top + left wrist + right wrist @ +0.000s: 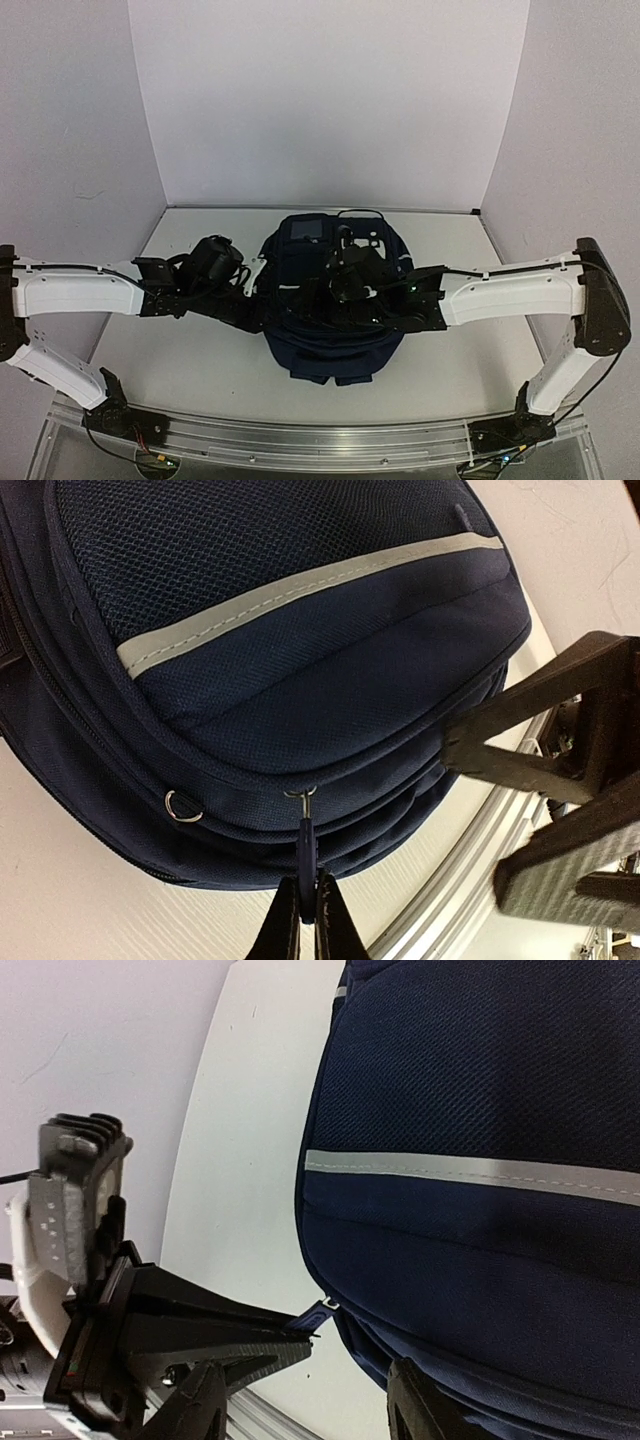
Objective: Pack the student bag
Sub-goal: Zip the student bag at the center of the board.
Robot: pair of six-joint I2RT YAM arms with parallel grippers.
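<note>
Left arm (70,290), right arm (510,290): white boxy link shells, black joints, thin black cable (75,266) atop each. Black bases (115,410) at 7 and 5 o'clock. Green light (413,288) on right wrist. Left gripper (308,890): black tapered fingers.

Soft even light, close-ups perhaps slightly blurred

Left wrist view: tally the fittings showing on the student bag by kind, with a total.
On the student bag:
Grey reflective stripe: 1
Metal D-ring: 1
Zipper pull, pinched by the left fingers: 1
Total: 3
</note>
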